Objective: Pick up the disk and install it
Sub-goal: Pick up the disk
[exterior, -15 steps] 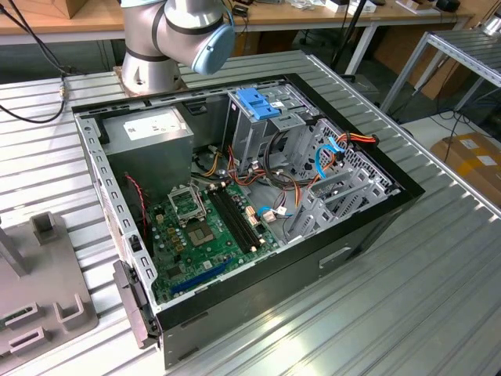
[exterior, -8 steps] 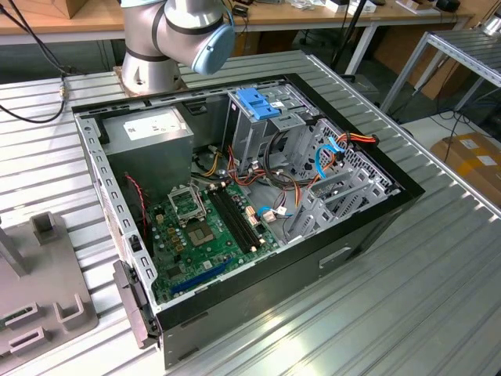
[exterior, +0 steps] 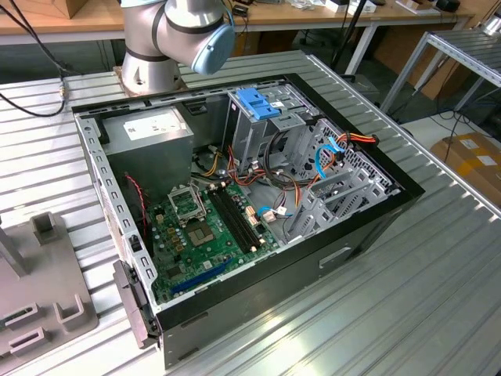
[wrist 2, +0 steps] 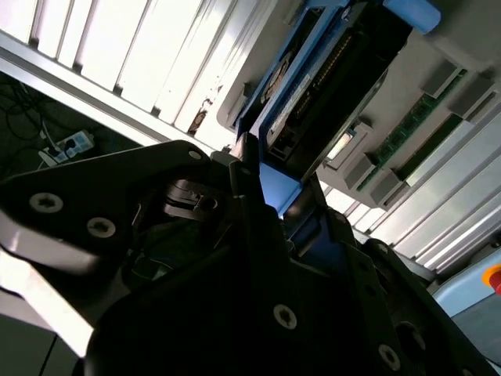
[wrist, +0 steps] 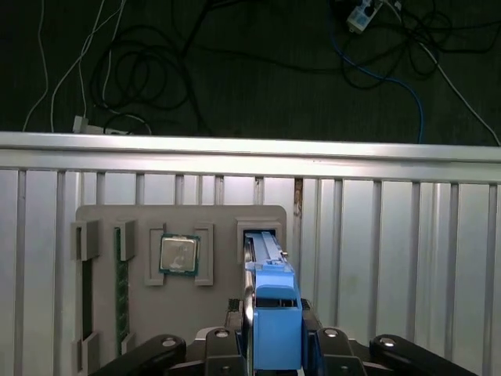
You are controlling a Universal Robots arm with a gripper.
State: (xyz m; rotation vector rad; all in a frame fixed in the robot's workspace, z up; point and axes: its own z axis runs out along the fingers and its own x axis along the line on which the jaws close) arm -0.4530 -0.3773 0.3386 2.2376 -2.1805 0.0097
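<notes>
The disk [wrist: 266, 258] stands on edge, its far end at a slot of the grey holder [wrist: 211, 313], and its bright blue bracket [wrist: 275, 329] faces the camera. In the first wrist view my gripper [wrist: 275, 348] sits on that blue end, with a dark finger pressed against each side. In the second wrist view the disk [wrist 2: 329, 78] runs away from the gripper [wrist 2: 270, 188], with blue plastic caught between the fingers. The open computer case [exterior: 376, 227] lies on the table in the exterior view, with its blue-topped drive cage [exterior: 258, 102] at the back.
The holder also carries a processor chip [wrist: 178, 254] and memory sticks [wrist: 121, 282]. The table's edge rail [wrist: 250, 149] runs just beyond it, and cables [wrist: 156, 70] lie on the floor past that. The arm's base [exterior: 156, 47] stands behind the case.
</notes>
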